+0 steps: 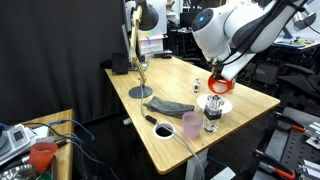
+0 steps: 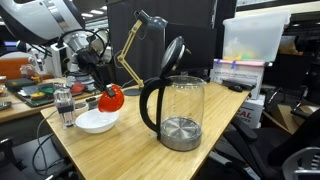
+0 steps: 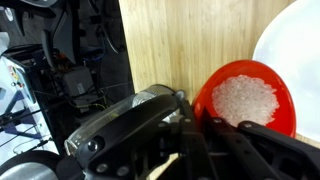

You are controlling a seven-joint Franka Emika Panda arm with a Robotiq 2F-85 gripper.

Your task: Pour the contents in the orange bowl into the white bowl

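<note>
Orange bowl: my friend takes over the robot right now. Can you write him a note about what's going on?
Tool: shut on the orange bowl, gripping its rim.
Orange bowl: off the table, tilted just above the white bowl in an exterior view. The wrist view shows pale grains inside it.
Done: orange bowl picked up and at the white bowl.
Left: probably tip it further so the grains fall into the white bowl, then set it down.
Mind the clear glass beside the white bowl.
</note>
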